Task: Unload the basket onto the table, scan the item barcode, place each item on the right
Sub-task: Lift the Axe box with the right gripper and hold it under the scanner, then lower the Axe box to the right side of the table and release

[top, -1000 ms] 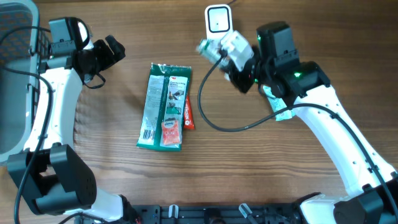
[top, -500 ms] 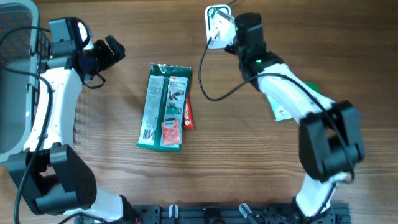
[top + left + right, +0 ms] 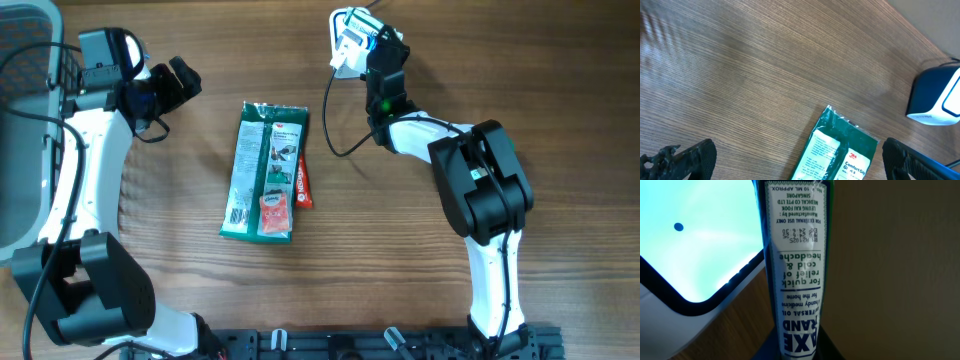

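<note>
Bench: wood grain, seen from above.

Right tool: reached to the far edge of the bench and clamped on the medicated-oil box. The jaws are seen nearly together on the box's lower end, where dark fingers are glimpsed at the bottom of the wrist view. The box is held upright in that view, its printed side panel turned to the camera and its text upside down. It is held just beside the lit window of the scanner, which fills the left of the frame; whether the two touch cannot be told.

Left tool: held at the far left, well apart from the scanner, jaws wide apart and nothing between them. Both fingers are seen at the lower corners of the wrist view.

Green packet: laid flat mid-bench, long axis running away from the robot's base. A red tube is noted along its right edge, and an orange sachet lies on its near end.

Grey basket: partly seen at the left edge.
</note>
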### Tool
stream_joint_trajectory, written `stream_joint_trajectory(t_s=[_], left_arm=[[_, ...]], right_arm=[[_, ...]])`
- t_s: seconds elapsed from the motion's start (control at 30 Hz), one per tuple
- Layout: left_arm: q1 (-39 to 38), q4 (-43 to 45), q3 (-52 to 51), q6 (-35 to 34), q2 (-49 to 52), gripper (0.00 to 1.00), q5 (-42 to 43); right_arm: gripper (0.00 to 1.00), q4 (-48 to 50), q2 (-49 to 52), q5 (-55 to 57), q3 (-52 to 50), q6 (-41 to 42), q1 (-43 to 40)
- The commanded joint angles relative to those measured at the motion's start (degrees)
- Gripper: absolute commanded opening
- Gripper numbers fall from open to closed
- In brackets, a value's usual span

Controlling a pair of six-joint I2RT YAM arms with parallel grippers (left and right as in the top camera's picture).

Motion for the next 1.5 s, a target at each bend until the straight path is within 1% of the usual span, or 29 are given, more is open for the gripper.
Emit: stream_joint_trajectory(t_s=[0.0, 0.1, 0.13, 0.23, 0.3, 0.37, 0.4, 0.47, 0.5, 0.53, 0.6, 0.67, 0.7, 0.73, 0.77, 0.8, 0.83, 0.87, 0.97, 1.0, 1.1, 1.17, 1.2, 1.23, 1.3, 1.33, 1.4, 1.47], left_arm=[[0.1, 0.2, -0.2, 1.1, 0.3, 1.0, 0.1], [0.1, 0.2, -0.2, 1.1, 0.3, 1.0, 0.1], [0.1, 0.2, -0.2, 1.1, 0.3, 1.0, 0.1], [0.1, 0.2, -0.2, 1.1, 0.3, 1.0, 0.1], [0.1, 0.2, -0.2, 1.1, 0.3, 1.0, 0.1], [0.1, 0.2, -0.2, 1.1, 0.3, 1.0, 0.1], [0.1, 0.2, -0.2, 1.1, 0.3, 1.0, 0.1], [0.1, 0.2, -0.2, 1.1, 0.3, 1.0, 0.1], [0.1, 0.2, -0.2, 1.1, 0.3, 1.0, 0.1], [0.1, 0.2, -0.2, 1.1, 0.3, 1.0, 0.1], [0.1, 0.2, -0.2, 1.1, 0.3, 1.0, 0.1], [0.1, 0.2, -0.2, 1.1, 0.3, 1.0, 0.1], [0.1, 0.2, -0.2, 1.1, 0.3, 1.0, 0.1], [0.1, 0.2, -0.2, 1.1, 0.3, 1.0, 0.1], [0.1, 0.2, -0.2, 1.1, 0.3, 1.0, 0.1], [0.1, 0.2, -0.2, 1.1, 0.3, 1.0, 0.1], [0.1, 0.2, -0.2, 1.1, 0.3, 1.0, 0.1], [0.1, 0.2, -0.2, 1.1, 0.3, 1.0, 0.1], [0.1, 0.2, -0.2, 1.1, 0.3, 1.0, 0.1], [0.1, 0.2, -0.2, 1.1, 0.3, 1.0, 0.1], [0.1, 0.2, -0.2, 1.1, 0.3, 1.0, 0.1], [0.1, 0.2, -0.2, 1.1, 0.3, 1.0, 0.1], [0.1, 0.2, -0.2, 1.1, 0.3, 1.0, 0.1], [0.1, 0.2, -0.2, 1.1, 0.3, 1.0, 0.1], [0.1, 0.2, -0.2, 1.1, 0.3, 1.0, 0.1], [0.1, 0.2, -0.2, 1.1, 0.3, 1.0, 0.1], [0.1, 0.2, -0.2, 1.1, 0.3, 1.0, 0.1], [0.1, 0.2, -0.2, 1.1, 0.3, 1.0, 0.1]], right_arm=[[0.08, -0.4, 1.6, 0.9, 1.0, -0.6, -0.7], [0.07, -1.4, 1.7, 0.4, 1.0, -0.4, -0.7], [0.07, -1.3, 1.6, 0.7, 1.0, 0.8, -0.7], [0.05, -1.5, 0.0, 3.7, 1.0, 2.6, -0.5], [0.05, -4.9, -2.5, 3.8, 1.0, 5.5, -0.4], [0.05, -11.1, -6.8, 2.2, 1.0, 9.7, -0.4], [0.05, -18.4, -11.8, -0.7, 1.0, 13.4, -0.5], [0.06, -25.9, -17.5, -2.6, 1.0, 19.0, -0.6], [0.06, -31.5, -20.9, -3.6, 1.0, 22.6, -0.6], [0.06, -40.0, -25.7, -5.9, 1.0, 28.4, -0.6], [0.06, -57.1, -32.3, -15.3, 1.0, 39.4, -0.6], [0.06, -69.4, -35.1, -23.4, 1.0, 45.1, -0.8], [0.06, -77.5, -35.8, -27.3, 1.0, 49.7, -0.9], [0.07, -83.7, -35.8, -29.1, 1.0, 54.1, -0.9], [0.11, -88.1, -35.3, -30.1, 0.3, 58.0, -0.9], [0.11, -89.9, -35.1, -30.1, -0.7, 60.7, -0.9], [0.08, -90.5, -34.9, -30.1, -2.4, 64.3, -0.9], [0.06, -90.7, -34.6, -30.1, -4.6, 67.7, -0.9], [0.07, -86.8, -33.8, -30.1, -11.1, 71.6, -0.9], [0.08, -85.2, -33.7, -30.1, -13.0, 72.9, -0.9], [0.2, -80.2, -33.6, -28.0, -18.6, 76.8, -0.9], [0.23, -77.5, -33.6, -25.2, -20.8, 79.2, -0.9], [0.48, -76.3, -33.6, -25.3, -21.5, 79.7, -0.9], [0.55, -75.8, -33.6, -25.4, -21.6, 80.1, -0.9], [0.58, -74.8, -33.6, -26.0, -21.6, 80.0, -0.9], [0.67, -73.0, -33.6, -26.0, -21.6, 80.0, -0.9], [0.7, -70.3, -33.6, -26.0, -21.6, 79.9, -0.9], [0.7, -67.2, -33.4, -26.0, -21.7, 79.9, -0.9]])
